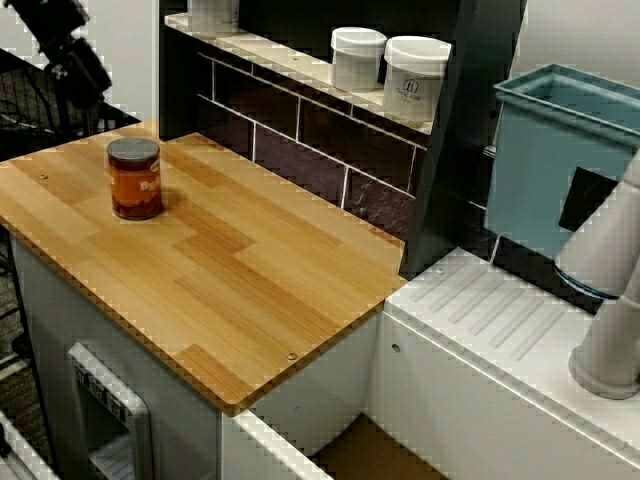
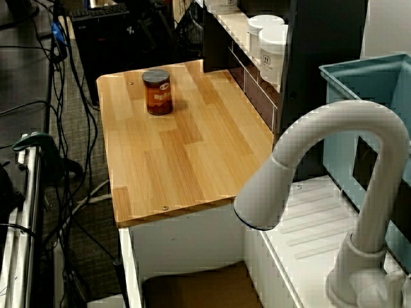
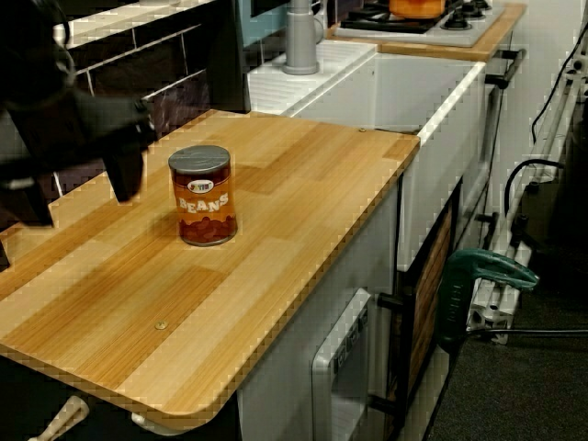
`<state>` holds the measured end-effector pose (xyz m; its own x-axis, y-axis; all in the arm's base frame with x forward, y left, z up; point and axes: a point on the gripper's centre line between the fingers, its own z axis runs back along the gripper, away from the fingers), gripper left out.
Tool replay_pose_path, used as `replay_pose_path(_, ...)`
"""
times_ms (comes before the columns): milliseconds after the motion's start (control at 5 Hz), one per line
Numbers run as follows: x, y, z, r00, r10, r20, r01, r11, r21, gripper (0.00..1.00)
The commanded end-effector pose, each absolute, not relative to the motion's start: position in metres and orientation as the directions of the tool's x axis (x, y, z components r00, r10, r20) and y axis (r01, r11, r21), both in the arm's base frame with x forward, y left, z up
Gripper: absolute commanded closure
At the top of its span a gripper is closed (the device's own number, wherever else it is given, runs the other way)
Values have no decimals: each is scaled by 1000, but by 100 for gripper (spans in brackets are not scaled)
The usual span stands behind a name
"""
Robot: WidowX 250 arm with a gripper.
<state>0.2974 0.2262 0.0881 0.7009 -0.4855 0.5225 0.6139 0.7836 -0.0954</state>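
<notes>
Plainly, the wooden counter (image 3: 303, 230) lay broad beside the white sink (image 3: 432, 138). Above its back edge hung the gripper (image 3: 78, 184) (dark and blurred), jaws spread wide, holding nothing. Just beside it stood 1 can of beans (image 3: 204, 195) — upright, untouched, not yet grasped.

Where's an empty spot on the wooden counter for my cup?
All the wooden counter between the beans can and the sink is bare. It's crowded only by the can, where the gripper hangs, and on the shelf with white jars.
</notes>
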Motion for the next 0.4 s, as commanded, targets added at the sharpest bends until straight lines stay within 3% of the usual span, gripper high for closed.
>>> replay_pose_path(0,271,218,96,704,-513,491,582,813,15,0)
replay_pose_path(200,280,210,90,733,-524,434,579,815,7,0)
